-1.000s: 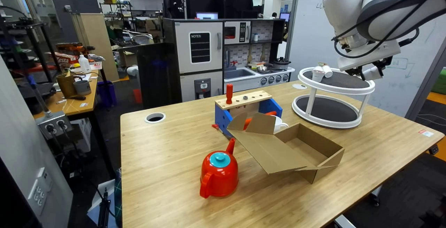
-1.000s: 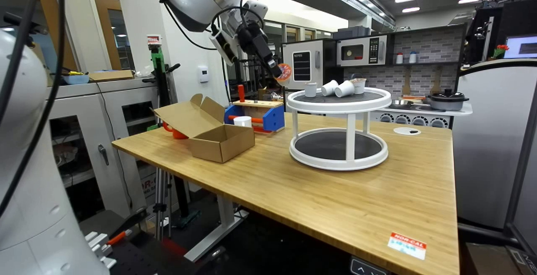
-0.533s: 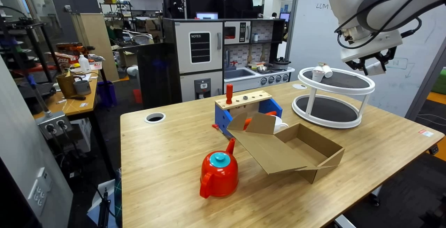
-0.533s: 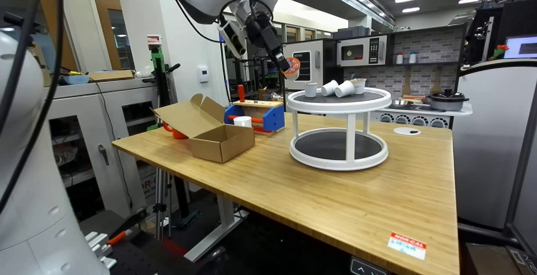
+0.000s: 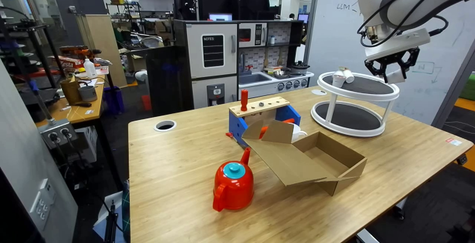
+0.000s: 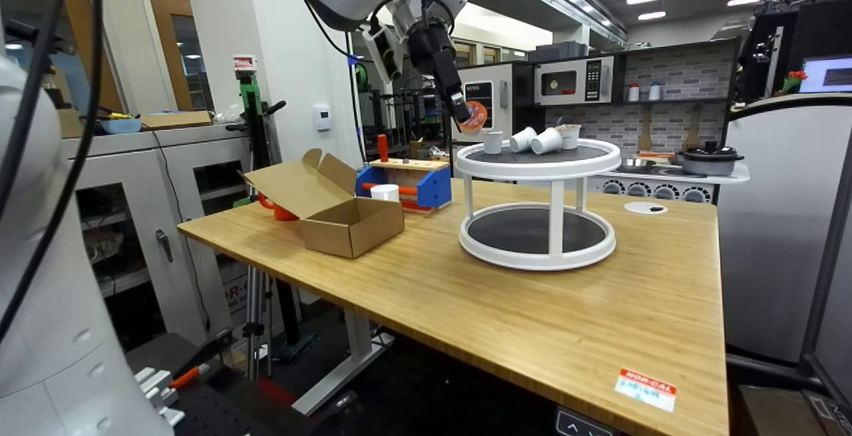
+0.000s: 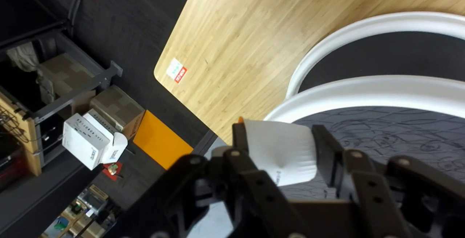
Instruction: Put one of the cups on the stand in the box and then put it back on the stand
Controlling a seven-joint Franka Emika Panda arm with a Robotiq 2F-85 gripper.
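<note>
My gripper (image 7: 281,138) is shut on a white cup (image 7: 285,158) with an orange lid, which lies sideways between the fingers. The held cup also shows in both exterior views (image 5: 395,76) (image 6: 474,118). It is in the air by the edge of the stand's upper tier. The stand (image 5: 356,94) is two white hoops with dark discs, joined by uprights; it also shows in an exterior view (image 6: 532,171) and the wrist view (image 7: 377,89). Several other white cups (image 6: 547,141) sit on its top, some lying down. The open cardboard box (image 6: 366,229) is on the table (image 5: 185,161), apart from the stand.
A red teapot (image 5: 233,191) with a blue lid stands by the box flap (image 5: 285,157). A blue toy rack (image 6: 434,188) with a wooden top is behind the box. A white mug (image 6: 385,192) sits between rack and box.
My gripper has carried the cup toward the stand, to the right in an exterior view. It rose first, then came down a little, and the gripper tilts differently. Box and other cups have not moved.
</note>
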